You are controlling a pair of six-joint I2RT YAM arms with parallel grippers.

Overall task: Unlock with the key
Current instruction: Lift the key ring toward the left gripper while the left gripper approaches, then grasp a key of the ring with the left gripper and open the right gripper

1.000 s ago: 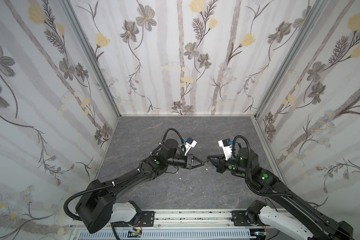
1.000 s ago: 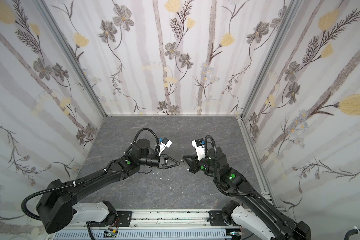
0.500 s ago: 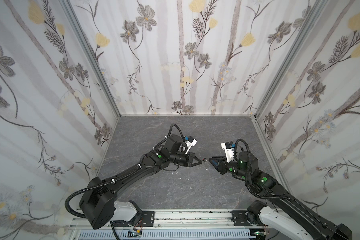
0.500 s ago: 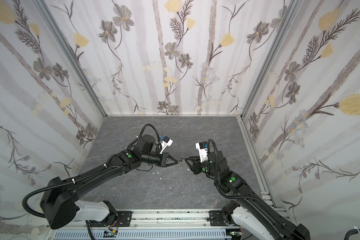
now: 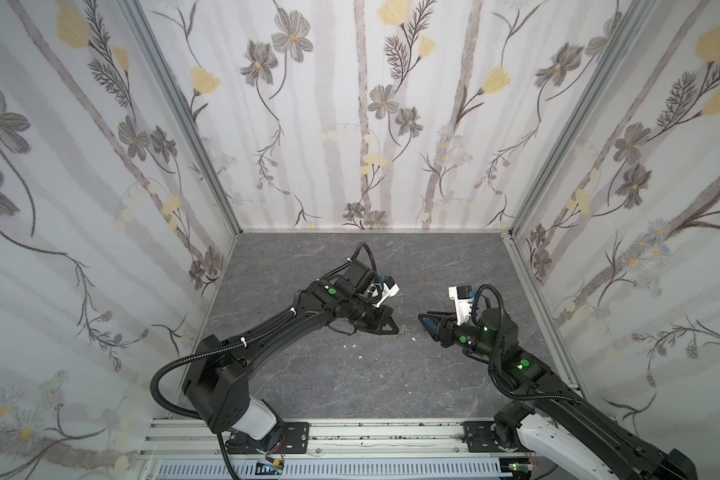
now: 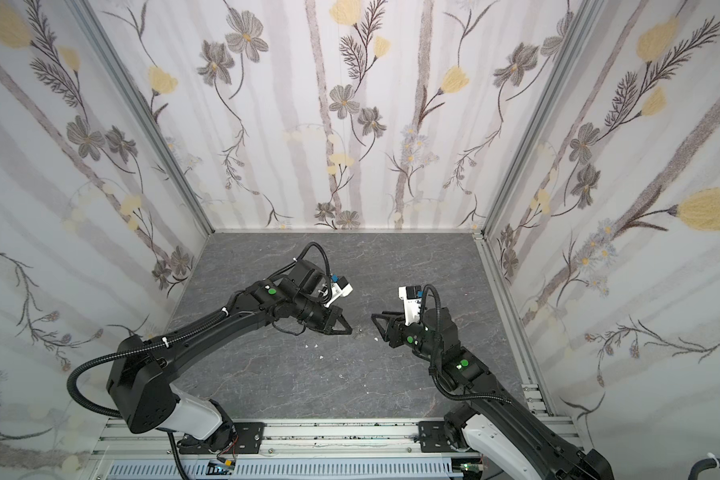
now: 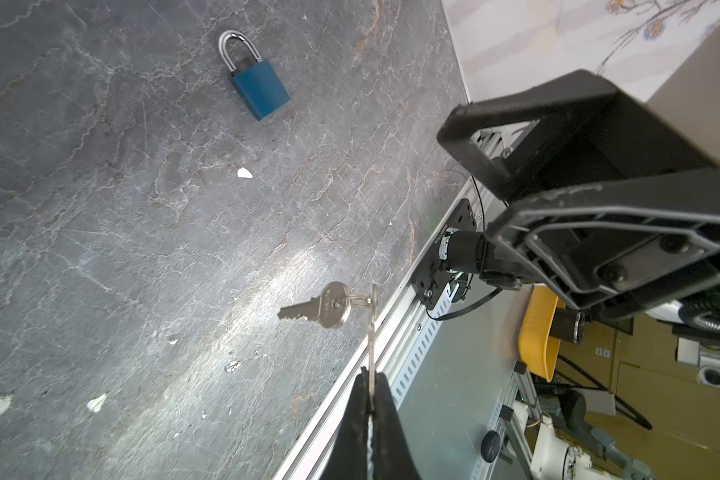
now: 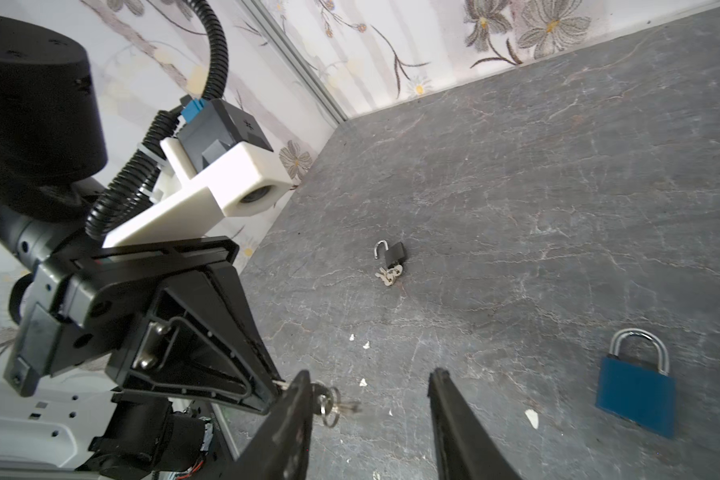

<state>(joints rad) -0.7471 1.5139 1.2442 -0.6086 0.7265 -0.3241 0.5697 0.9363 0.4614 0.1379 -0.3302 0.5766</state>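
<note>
Left tool [image 7: 368, 386] clamped on key [image 7: 373, 332], second key [image 7: 329, 309] dangling; right tool [image 8: 371, 374] apart; blue padlock [image 8: 634, 392] lying flat.

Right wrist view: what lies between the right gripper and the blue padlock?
One small white chip on otherwise bare table, between right gripper and blue padlock, seen in the right wrist view.

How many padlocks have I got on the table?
2. A blue padlock lies flat near the right gripper; a small black padlock, shackle open, lies farther off beside keys. Others may be hidden.
</note>
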